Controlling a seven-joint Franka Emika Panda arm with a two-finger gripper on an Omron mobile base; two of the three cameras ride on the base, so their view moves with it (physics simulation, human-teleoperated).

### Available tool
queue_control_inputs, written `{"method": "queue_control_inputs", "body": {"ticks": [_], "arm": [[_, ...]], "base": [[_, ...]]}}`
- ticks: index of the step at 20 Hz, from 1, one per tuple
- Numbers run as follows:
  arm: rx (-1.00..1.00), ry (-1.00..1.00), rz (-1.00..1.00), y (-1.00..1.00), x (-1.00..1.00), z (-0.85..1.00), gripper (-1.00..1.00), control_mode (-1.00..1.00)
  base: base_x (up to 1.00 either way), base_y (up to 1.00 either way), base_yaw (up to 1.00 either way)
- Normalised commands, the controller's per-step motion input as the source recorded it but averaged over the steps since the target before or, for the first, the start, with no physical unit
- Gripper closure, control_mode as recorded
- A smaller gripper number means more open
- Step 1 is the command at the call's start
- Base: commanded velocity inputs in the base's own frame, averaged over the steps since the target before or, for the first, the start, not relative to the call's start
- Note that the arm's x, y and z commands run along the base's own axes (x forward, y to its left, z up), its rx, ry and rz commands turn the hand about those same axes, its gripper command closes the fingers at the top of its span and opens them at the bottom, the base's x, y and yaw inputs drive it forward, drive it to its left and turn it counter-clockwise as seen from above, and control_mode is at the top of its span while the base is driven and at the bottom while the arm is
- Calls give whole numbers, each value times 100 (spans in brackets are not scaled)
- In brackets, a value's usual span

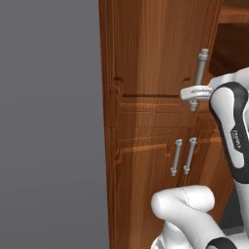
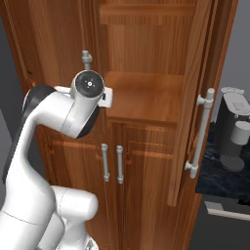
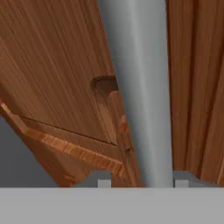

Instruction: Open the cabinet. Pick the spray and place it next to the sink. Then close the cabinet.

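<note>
The cabinet (image 1: 151, 48) is tall reddish-brown wood with two panelled doors. Its right door (image 2: 193, 97) stands swung open, its long silver handle (image 2: 201, 134) facing out, and a bare wooden shelf (image 2: 146, 95) shows inside. My gripper (image 1: 194, 93) is at the lower end of the left door's silver bar handle (image 1: 202, 63), open around it. In the hand view that handle (image 3: 140, 87) runs as a thick grey bar between the two fingertips (image 3: 99, 179). In the right base view my wrist (image 2: 88, 84) covers most of the handle (image 2: 86, 58). The spray is out of view.
Below are two lower doors with short silver handles (image 2: 104, 162) (image 2: 119, 164). A dark coffee machine (image 2: 234, 129) stands on a dark counter (image 2: 215, 178) to the cabinet's right. A grey wall (image 1: 48, 121) lies to the left.
</note>
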Motion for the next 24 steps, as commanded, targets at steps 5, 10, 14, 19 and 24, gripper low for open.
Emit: {"method": "queue_control_inputs", "body": {"ticks": [5,10,14,19,24], "arm": [[-2,5,25,100,-100,19,100,-100],[-5,10,10,95,-100,23,100,-100],[-7,10,0,63,-100,23,-100,-100],[1,6,-7,-36,-99,12,-100,-100],[19,0,-1,-100,-66,3,-100,-100]], "base": [[0,0,0],[0,0,0],[0,0,0],[0,0,0],[0,0,0]]}}
